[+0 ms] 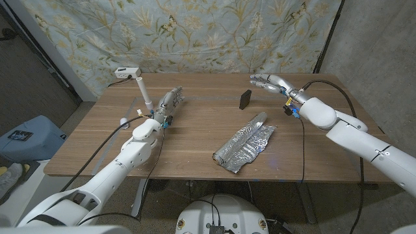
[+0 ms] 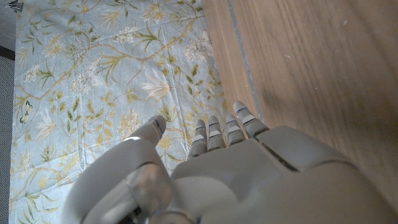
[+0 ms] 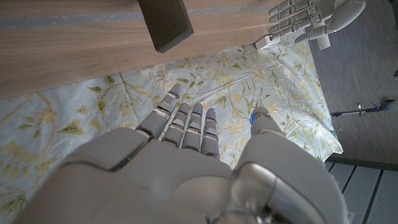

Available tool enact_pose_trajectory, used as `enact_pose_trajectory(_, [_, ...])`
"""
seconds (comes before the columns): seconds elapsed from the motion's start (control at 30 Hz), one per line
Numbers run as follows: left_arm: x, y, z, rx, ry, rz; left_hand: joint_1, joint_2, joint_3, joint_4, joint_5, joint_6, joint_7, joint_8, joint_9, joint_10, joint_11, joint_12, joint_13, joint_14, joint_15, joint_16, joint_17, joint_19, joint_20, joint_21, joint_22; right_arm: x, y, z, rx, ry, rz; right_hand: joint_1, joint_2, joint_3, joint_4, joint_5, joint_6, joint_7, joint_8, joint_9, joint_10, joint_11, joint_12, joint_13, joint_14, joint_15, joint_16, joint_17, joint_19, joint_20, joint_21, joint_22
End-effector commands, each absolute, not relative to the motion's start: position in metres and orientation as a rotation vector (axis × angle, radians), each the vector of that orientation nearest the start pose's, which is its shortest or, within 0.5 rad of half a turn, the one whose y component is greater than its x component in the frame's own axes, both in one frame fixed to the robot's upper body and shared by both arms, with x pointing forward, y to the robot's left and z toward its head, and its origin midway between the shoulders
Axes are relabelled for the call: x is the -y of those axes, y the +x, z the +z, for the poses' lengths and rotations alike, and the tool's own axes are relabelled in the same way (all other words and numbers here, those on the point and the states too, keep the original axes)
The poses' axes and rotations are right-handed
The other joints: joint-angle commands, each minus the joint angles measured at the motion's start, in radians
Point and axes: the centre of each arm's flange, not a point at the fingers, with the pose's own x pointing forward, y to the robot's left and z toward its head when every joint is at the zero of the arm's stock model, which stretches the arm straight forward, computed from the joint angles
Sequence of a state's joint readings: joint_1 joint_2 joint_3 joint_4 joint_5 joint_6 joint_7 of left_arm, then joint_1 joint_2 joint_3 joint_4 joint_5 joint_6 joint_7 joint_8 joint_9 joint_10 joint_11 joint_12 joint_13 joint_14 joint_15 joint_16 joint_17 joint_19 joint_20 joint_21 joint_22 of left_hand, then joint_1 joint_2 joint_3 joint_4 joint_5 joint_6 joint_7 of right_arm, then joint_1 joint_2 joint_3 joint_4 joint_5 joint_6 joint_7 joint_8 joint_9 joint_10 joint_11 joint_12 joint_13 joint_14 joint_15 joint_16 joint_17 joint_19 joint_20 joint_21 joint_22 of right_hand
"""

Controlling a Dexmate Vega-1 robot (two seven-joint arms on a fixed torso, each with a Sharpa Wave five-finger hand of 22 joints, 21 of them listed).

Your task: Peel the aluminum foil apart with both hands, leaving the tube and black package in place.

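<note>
Foil (image 1: 245,142) lies crumpled and flattish on the wooden desk (image 1: 195,140), right of centre and toward the near edge, one end rolled into a tighter ridge pointing at the far side. Neither hand touches it. Black package (image 1: 244,98) stands upright on the desk beyond the foil, apart from it; in the right wrist view it shows as a dark block (image 3: 165,23) on the wood. White tube (image 1: 144,92) stands tilted near the far left part of the desk, with a small white box (image 1: 127,72) at the far left corner behind it. Left hand (image 1: 169,103) is over the left half of the desk, just beside the tube, fingers (image 2: 217,132) straight and close together, thumb apart, holding nothing; whether it touches the wood cannot be told. Right hand (image 1: 272,82) is raised at the far right of the desk, just right of the black package, fingers (image 3: 186,121) extended and slightly spread, nothing in it. In the right wrist view the left hand (image 3: 311,18) also shows across the desk. Floral cloth (image 1: 214,36) hangs behind the desk. Both hands well apart from the foil, one to each side.
</note>
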State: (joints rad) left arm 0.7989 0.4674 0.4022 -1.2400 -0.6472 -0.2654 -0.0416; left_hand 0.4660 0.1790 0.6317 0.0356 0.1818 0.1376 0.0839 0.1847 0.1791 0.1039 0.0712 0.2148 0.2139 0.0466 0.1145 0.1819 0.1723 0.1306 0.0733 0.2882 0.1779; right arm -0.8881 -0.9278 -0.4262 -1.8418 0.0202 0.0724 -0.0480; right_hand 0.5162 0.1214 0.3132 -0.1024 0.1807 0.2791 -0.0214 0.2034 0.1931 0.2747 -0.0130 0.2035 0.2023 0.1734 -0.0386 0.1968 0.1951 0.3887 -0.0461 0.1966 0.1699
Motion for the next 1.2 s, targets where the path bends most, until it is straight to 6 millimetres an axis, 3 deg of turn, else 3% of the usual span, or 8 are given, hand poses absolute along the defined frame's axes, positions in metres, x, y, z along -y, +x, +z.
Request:
enact_pose_trajectory(0.03, [-0.268,0.669,-0.036,0.540,-0.055,-0.230,0.012,0.000,0.004,-0.010,0.006,0.007,0.007,0.006,0.006,0.010,0.004,0.006,-0.001,0.008,0.000,0.004,0.000,0.011,0.001,0.000,0.003,0.244,0.536,0.052,0.796,-1.157,0.191,0.020,-0.003,0.002,-0.014,-0.001,0.009,0.007,0.004,0.004,0.011,0.007,0.006,0.005,0.015,-0.021,0.010,0.001,0.013,0.001,0.003,0.002])
enact_pose_trajectory(1.2, [-0.263,0.671,-0.044,0.512,-0.056,-0.219,0.013,0.004,0.010,-0.017,0.007,0.017,0.010,0.008,0.007,0.020,0.004,0.009,-0.003,0.018,0.001,0.006,0.004,0.019,0.002,-0.005,0.003,0.224,0.514,0.052,0.930,-1.594,0.294,0.075,-0.067,-0.007,-0.071,0.000,0.036,0.000,0.010,0.004,0.053,-0.014,0.012,0.004,0.070,-0.044,0.022,-0.005,0.056,0.018,0.009,0.001])
